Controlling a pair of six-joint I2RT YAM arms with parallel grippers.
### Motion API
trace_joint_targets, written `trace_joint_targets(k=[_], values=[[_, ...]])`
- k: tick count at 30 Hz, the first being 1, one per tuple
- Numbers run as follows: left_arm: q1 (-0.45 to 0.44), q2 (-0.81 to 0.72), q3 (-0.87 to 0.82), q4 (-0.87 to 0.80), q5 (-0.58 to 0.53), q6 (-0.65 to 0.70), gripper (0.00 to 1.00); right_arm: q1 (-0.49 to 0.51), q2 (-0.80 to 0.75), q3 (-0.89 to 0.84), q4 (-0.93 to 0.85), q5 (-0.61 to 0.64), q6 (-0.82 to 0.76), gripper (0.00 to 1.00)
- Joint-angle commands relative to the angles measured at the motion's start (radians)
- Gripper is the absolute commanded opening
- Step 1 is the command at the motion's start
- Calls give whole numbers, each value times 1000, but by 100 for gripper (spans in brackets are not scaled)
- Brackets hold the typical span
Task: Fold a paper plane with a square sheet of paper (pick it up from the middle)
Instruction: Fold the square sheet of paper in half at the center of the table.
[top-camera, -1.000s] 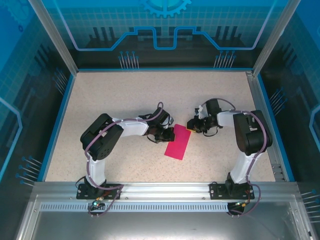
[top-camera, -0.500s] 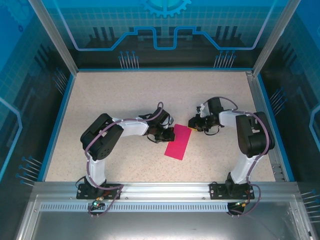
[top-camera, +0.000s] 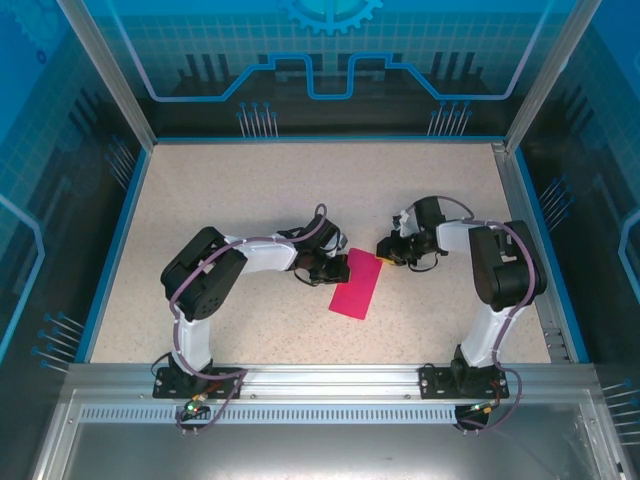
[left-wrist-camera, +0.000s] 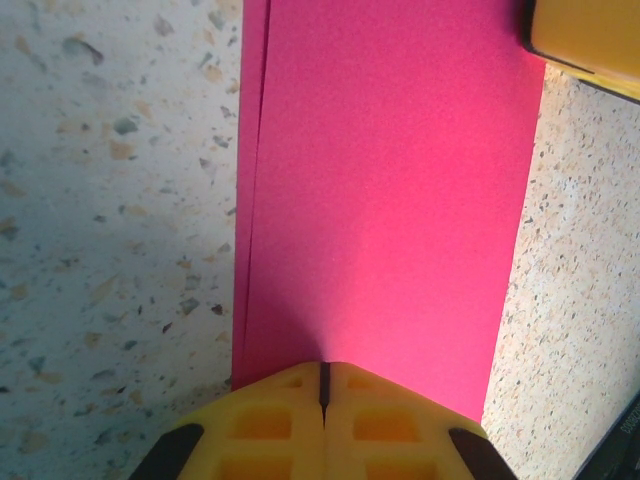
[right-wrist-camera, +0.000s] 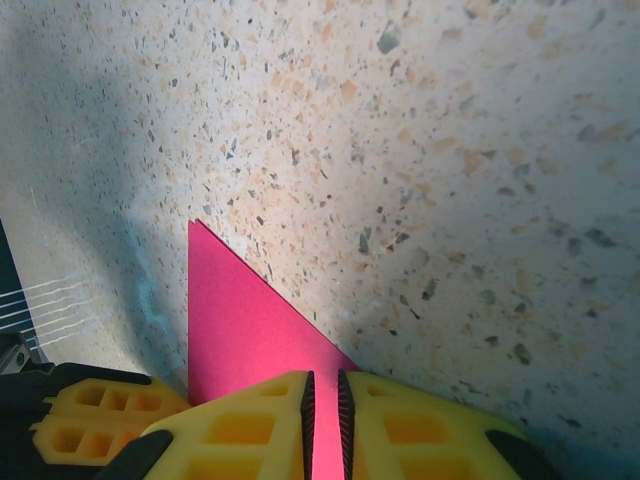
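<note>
The square sheet of paper (top-camera: 356, 283) is magenta-pink and lies folded into a narrow rectangle on the speckled table. In the left wrist view two layered edges of the sheet of paper (left-wrist-camera: 390, 180) run along its left side. My left gripper (top-camera: 338, 268) is shut, and its yellow tips (left-wrist-camera: 323, 366) rest on the sheet's edge. My right gripper (top-camera: 384, 250) sits at the sheet's far right corner (right-wrist-camera: 245, 320). Its jaws (right-wrist-camera: 323, 378) stand a narrow slit apart, with pink showing through the gap. No paper plane shape shows.
The speckled table (top-camera: 250, 190) is ringed by a blue rim and clear enclosure walls. A metal rail (top-camera: 330, 380) with both arm bases runs along the near edge. A right-gripper finger (left-wrist-camera: 590, 40) shows in the left wrist view, and the left gripper's finger (right-wrist-camera: 90, 420) in the right wrist view.
The right arm has shifted slightly, its gripper staying at the paper's far corner. The left gripper and the paper have not moved.
</note>
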Motion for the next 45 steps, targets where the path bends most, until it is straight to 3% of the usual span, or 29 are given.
trace_joint_targets(k=[1,14,27,45], values=[[-12,62,-29,-100,-57,22,0,-24,-43,27,-30,-20,0,18],[-12,61,-25,-100,-55,22,0,-30,59,13,-5,10,17,17],[-12,57,-15,-101,-50,21,0,17,-196,-105,-31,-17,30,19],[-12,25,-24,-87,-36,7,0,200,-249,-335,160,-17,133,19]])
